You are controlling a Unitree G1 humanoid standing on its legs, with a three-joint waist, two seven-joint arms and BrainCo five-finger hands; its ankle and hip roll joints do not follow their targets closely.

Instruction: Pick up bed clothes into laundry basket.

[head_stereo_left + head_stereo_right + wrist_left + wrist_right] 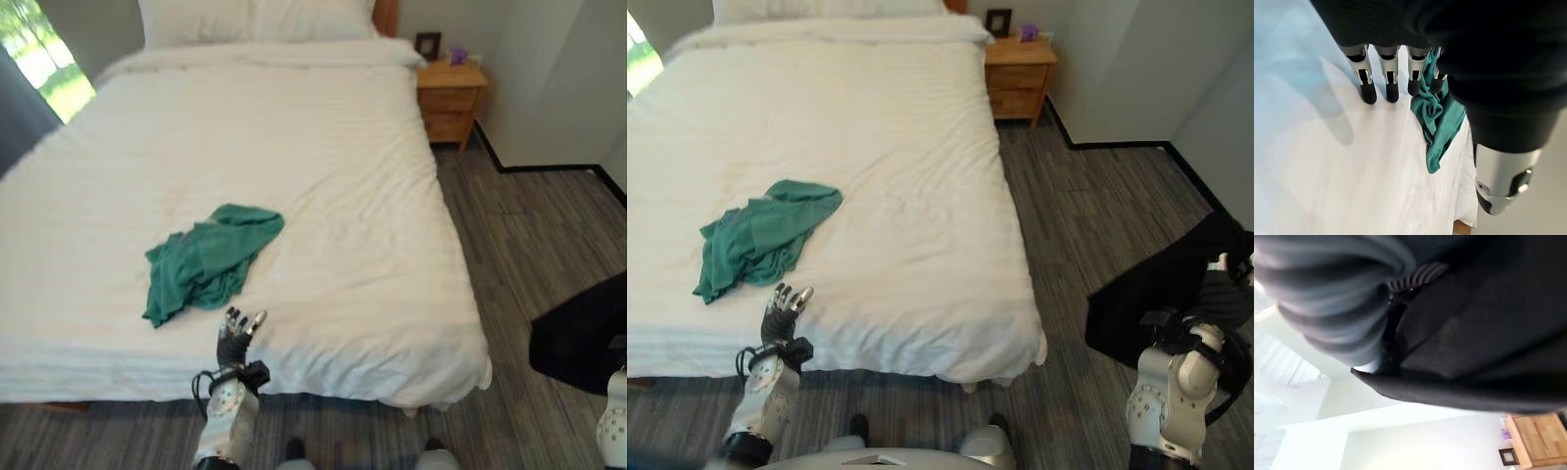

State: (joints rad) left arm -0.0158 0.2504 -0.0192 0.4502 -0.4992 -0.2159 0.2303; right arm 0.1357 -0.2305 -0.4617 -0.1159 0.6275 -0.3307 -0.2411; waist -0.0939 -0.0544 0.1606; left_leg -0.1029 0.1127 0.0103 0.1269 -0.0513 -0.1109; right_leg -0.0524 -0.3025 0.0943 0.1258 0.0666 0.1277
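White bed (323,176), crumpled green garment (206,259) on it, pillows (255,18) at head

Straight fingers (1367,88) above white bed (1327,166), near green cloth (1437,115)

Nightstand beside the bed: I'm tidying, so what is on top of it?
On the wooden nightstand stand a small dark picture frame, near the wall, and a little purple object beside it. What the purple thing is cannot be told; nothing shows inside the closed drawers.

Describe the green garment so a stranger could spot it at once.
Start at the white bed that takes up most of the room. Near its foot edge, just beyond the left hand, lies the green garment, crumpled. It is the one coloured thing on the white bedding.
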